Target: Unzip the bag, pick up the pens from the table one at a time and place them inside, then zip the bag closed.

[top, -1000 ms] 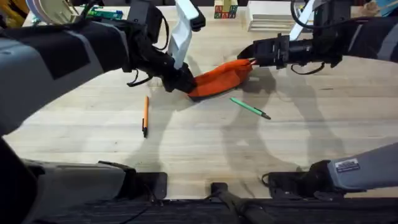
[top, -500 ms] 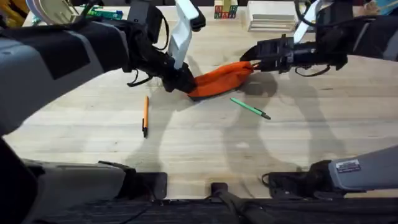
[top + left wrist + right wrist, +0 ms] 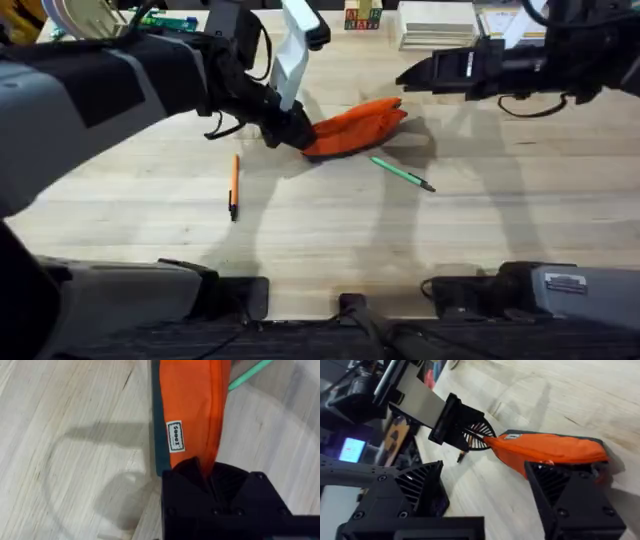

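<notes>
The orange bag (image 3: 355, 124) lies on the table (image 3: 330, 240) at centre back. My left gripper (image 3: 291, 131) is shut on its left end; the left wrist view has the fabric (image 3: 192, 410) pinched between the black fingers. Up and to the right of the bag's right end, my right gripper (image 3: 404, 77) hovers open and apart from it. In the right wrist view the bag (image 3: 547, 450) lies beyond its spread fingers (image 3: 417, 487). The green pen (image 3: 402, 173) lies just in front of the bag. The orange pen (image 3: 233, 185) rests to the front left.
Coloured blocks (image 3: 362, 18) and a stack of white sheets (image 3: 437, 36) sit along the back edge. A green item (image 3: 166, 21) lies at the back left. Bare wood stretches across the front half of the table.
My right gripper has drawn away from the bag's right end, moving up and to the right. The bag's right end has settled lower. The left gripper and both pens have stayed put.
</notes>
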